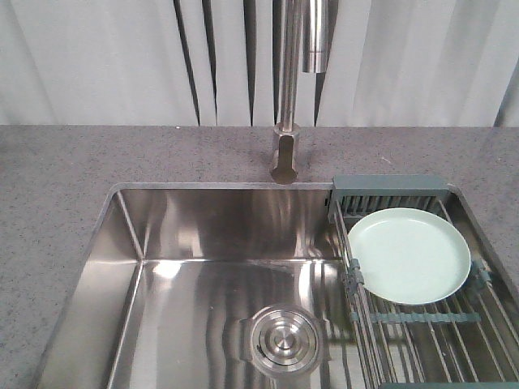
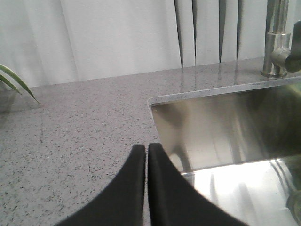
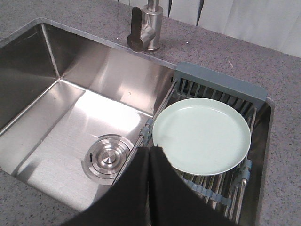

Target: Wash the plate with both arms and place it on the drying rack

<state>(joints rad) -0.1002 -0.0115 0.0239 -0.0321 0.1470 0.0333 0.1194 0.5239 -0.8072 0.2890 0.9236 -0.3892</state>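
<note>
The pale mint-green plate (image 1: 409,254) (image 3: 201,135) lies flat on the drying rack (image 1: 389,188) (image 3: 221,84), whose steel bars and grey-blue frame span the sink's right side. My right gripper (image 3: 149,149) is shut with nothing in it, hovering in front of the sink, well short of the plate. My left gripper (image 2: 146,147) is shut and empty over the grey counter by the sink's left edge. Neither arm shows in the front view.
The steel sink basin (image 1: 211,275) (image 3: 70,122) has a round drain cover (image 1: 283,339) (image 3: 108,157). The faucet (image 1: 290,89) (image 3: 146,28) (image 2: 277,42) stands behind it. Speckled grey counter (image 2: 70,127) surrounds the sink. A green leaf (image 2: 14,82) pokes in at far left.
</note>
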